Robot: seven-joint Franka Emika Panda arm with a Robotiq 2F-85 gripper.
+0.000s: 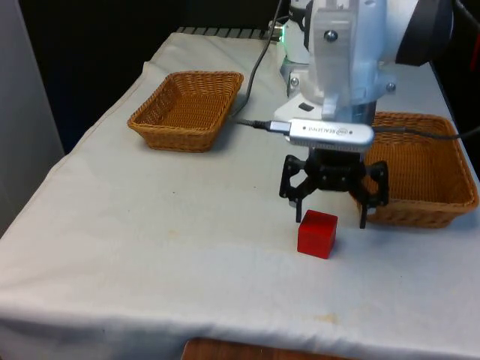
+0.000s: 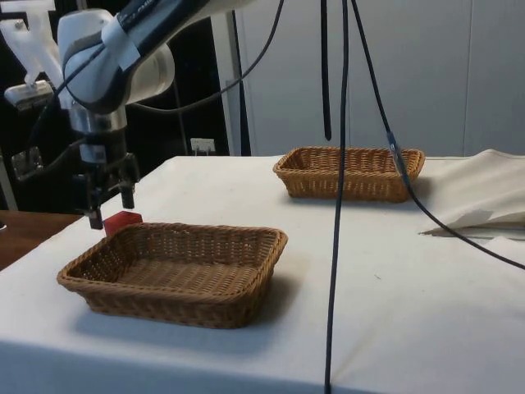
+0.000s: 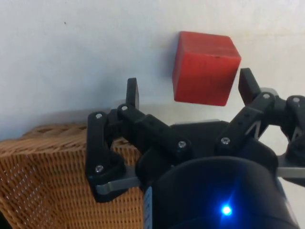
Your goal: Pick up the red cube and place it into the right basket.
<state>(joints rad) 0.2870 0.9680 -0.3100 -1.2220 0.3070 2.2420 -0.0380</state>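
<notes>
The red cube (image 1: 317,234) is sitting on the white cloth (image 1: 150,247) near the table's front edge, just off the corner of the basket (image 1: 424,180) at the front view's right. The gripper (image 1: 331,218) is hanging just above and slightly behind the cube, its two black fingers (image 3: 132,93) spread wide apart and holding nothing; in the wrist view the cube (image 3: 205,67) is lying between the fingertips but nearer one of them. A second basket (image 1: 187,109) is standing well apart at the front view's left, and a dark cable (image 2: 336,205) is drooping across the side view.
</notes>
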